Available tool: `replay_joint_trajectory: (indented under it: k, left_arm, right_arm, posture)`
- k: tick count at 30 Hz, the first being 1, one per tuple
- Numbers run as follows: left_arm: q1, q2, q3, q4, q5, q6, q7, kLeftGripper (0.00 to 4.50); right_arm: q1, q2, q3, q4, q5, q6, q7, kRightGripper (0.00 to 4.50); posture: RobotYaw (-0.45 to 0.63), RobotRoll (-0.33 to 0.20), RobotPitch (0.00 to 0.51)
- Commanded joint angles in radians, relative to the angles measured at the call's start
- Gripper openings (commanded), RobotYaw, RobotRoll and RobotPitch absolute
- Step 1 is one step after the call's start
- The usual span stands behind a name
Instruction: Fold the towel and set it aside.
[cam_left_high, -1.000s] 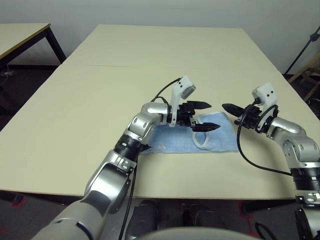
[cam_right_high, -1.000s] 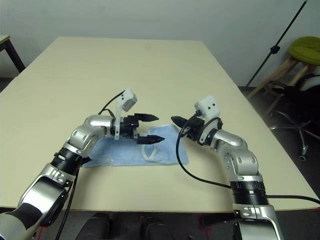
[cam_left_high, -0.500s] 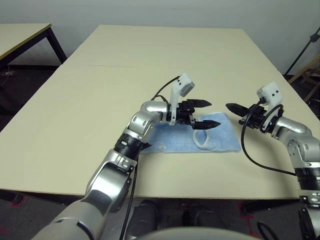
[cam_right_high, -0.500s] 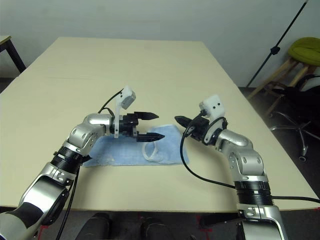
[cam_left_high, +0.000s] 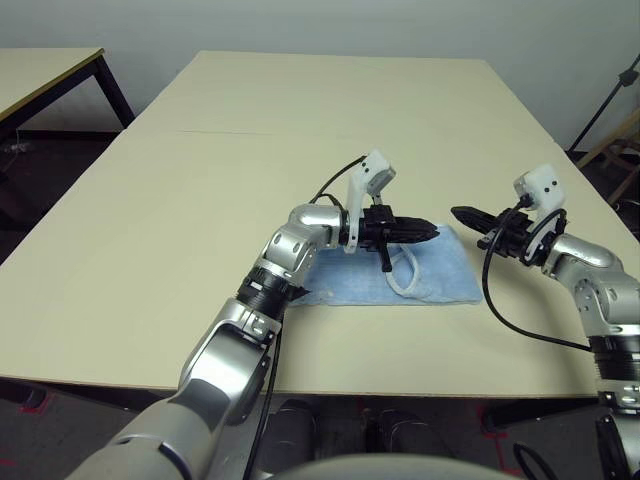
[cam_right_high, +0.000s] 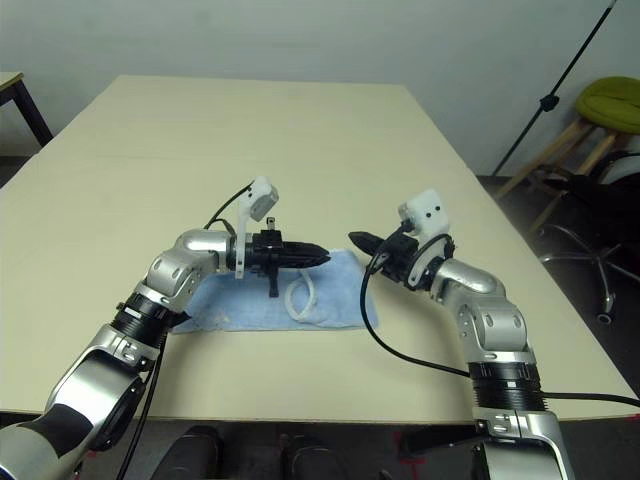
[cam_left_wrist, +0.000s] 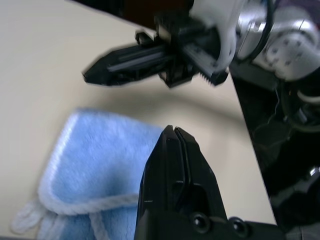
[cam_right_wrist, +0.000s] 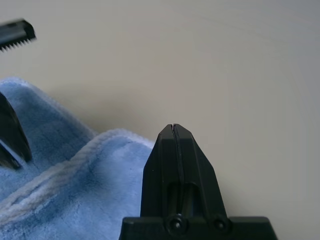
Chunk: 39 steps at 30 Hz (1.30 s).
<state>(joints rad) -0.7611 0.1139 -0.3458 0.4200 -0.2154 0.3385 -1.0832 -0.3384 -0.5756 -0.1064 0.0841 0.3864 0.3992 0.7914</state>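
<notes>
1. A light blue towel (cam_left_high: 400, 275) lies flat, folded into a long rectangle, on a pale worktop (cam_left_high: 200, 200) near its front edge, between the robot's two arms.
2. The towel's long axis runs side to side across the head views, parallel to the front edge of the worktop. A loop of its white stitched edge curls near the middle.
3. The left gripper (cam_left_high: 428, 231) hangs over the towel's far edge, pointing toward the robot's right. Its two black fingers are pressed together with nothing between them.
4. The right gripper (cam_left_high: 462, 214) hovers just past the towel's right end, pointing back toward the left one. Its fingers are also pressed together and hold nothing.
5. The left wrist view shows the towel's rounded corner and white border close up, with the right gripper opposite; the head views do not give this detail.
6. The right eye view alone takes in the green cushion (cam_right_high: 612, 100) of a stool beyond the worktop's right side.
</notes>
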Motion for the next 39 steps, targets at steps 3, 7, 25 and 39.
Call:
replay_joint_trajectory:
  k: [3, 7, 25, 39]
  left_arm:
    - [-0.015, -0.034, -0.065, 0.176, 0.103, -0.077, 0.008, 0.01]
    - [-0.001, -0.045, -0.074, 0.238, 0.139, -0.093, 0.018, 0.01]
    - [0.158, 0.123, -0.008, -0.008, 0.106, 0.089, 0.005, 0.01]
    - [0.408, 0.205, 0.533, -0.724, -0.338, 0.834, 0.354, 3.36]
  right_arm:
    - [0.003, 0.055, 0.058, 0.046, -0.054, -0.025, -0.029, 0.0]
    - [-0.007, 0.095, 0.077, 0.104, -0.092, -0.039, -0.068, 0.0]
    - [0.009, 0.092, 0.082, 0.202, -0.133, -0.093, -0.019, 0.0]
    - [-0.047, 0.023, 0.052, 0.083, -0.017, -0.141, 0.194, 2.37]
  posture:
    - [0.06, 0.0, 0.053]
    - [0.06, 0.0, 0.057]
    - [0.11, 0.0, 0.066]
    - [0.17, 0.0, 0.076]
